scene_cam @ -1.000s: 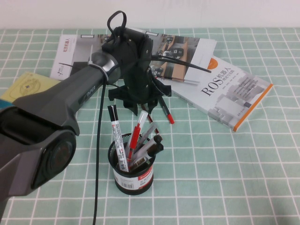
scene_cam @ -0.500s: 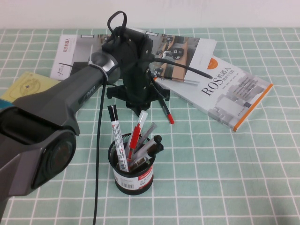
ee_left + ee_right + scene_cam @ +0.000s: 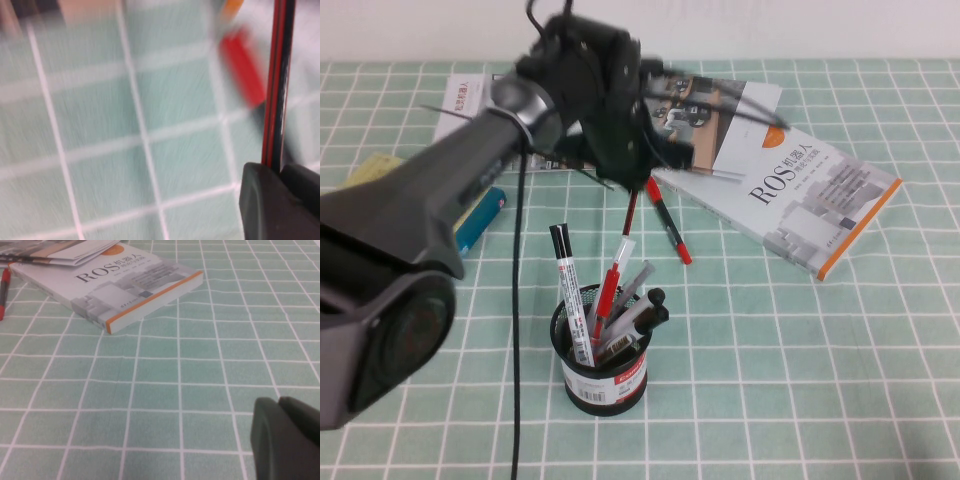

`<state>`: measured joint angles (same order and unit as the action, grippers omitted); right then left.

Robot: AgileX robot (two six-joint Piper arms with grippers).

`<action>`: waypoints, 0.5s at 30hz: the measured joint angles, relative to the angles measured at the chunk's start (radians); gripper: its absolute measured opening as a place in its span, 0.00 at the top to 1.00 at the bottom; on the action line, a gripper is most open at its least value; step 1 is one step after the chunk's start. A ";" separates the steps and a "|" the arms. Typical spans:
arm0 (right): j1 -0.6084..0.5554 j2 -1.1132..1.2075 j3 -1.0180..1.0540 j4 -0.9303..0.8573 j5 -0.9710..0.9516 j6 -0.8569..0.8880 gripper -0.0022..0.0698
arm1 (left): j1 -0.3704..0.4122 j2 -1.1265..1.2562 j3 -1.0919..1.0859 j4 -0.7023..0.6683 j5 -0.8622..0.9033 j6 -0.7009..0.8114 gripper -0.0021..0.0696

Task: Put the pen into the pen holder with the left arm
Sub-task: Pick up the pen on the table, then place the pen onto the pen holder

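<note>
My left gripper (image 3: 632, 178) hangs above the table behind the pen holder and is shut on the pen (image 3: 629, 215), a thin dark red stick that points down from the jaws toward the holder. In the left wrist view the pen (image 3: 277, 85) runs straight out from between the closed fingers of the left gripper (image 3: 277, 172). The black mesh pen holder (image 3: 603, 365) stands near the front with several pens and markers in it. My right gripper (image 3: 280, 407) is shut and empty, low over the green checked cloth; it does not show in the high view.
A shorter bright red pen (image 3: 668, 230) lies on the cloth just right of the held pen. The ROS book (image 3: 820, 195) and open magazines (image 3: 720, 110) lie behind. A blue and yellow book (image 3: 370, 170) lies at left.
The left arm has risen with the pen in its jaws. The pen now hangs behind the holder, and the blue end of the yellow book has come into view.
</note>
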<state>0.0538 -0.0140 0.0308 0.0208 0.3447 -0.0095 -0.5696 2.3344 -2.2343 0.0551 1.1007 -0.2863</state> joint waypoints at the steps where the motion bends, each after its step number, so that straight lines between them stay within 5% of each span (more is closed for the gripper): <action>1: 0.000 0.000 0.000 0.000 0.000 0.000 1.00 | 0.000 -0.018 0.000 0.007 -0.019 0.005 0.94; 15: 0.000 0.000 0.000 0.000 0.000 0.000 1.00 | -0.053 -0.376 0.126 0.081 -0.265 0.073 0.94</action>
<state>0.0538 -0.0140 0.0308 0.0208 0.3447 -0.0095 -0.6227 1.9586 -2.1084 0.1361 0.8360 -0.2129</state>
